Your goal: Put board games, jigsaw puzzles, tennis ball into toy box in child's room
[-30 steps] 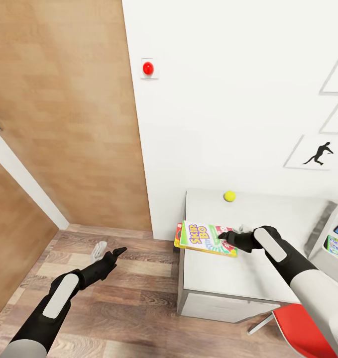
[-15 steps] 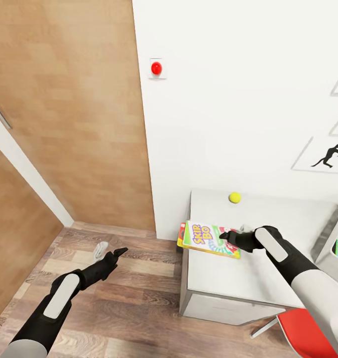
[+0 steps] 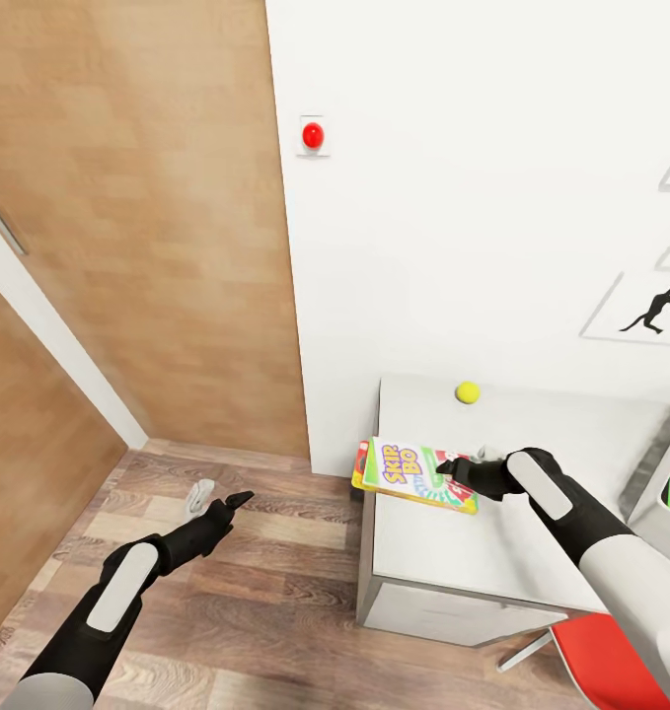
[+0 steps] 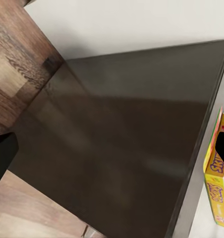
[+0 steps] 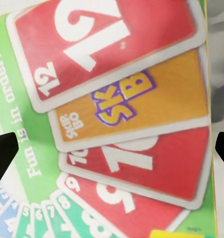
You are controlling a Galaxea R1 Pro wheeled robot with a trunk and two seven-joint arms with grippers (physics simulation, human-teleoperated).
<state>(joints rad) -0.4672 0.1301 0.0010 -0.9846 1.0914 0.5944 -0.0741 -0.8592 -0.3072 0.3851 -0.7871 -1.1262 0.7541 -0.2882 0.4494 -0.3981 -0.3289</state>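
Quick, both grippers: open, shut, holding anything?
Left gripper: open, empty, out over the floor.
Right gripper: at the Skip-Bo box on the table; whether it grips cannot be told.

**Operator:** Report the fixtures recorded ahead of your head camera.

**Unit:** I registered a red round wall button [image 3: 313, 134] on a small pale plate, mounted high on the white wall [image 3: 473, 197]. A wooden door panel [image 3: 147, 197] stood to the left of that wall, with a white door frame [image 3: 48, 345] running diagonally across it.

**Operator:** Floor and seating?

**Unit:** Wood-plank floor [image 3: 265, 592] lay below the door. A red chair [image 3: 611, 661] sat at the lower right corner of my view, partly cut off.

**Operator:** Wall decoration?

**Unit:** One black silhouette print [image 3: 652, 311] of a player hung on the right; further prints above it were cropped by the frame edge.
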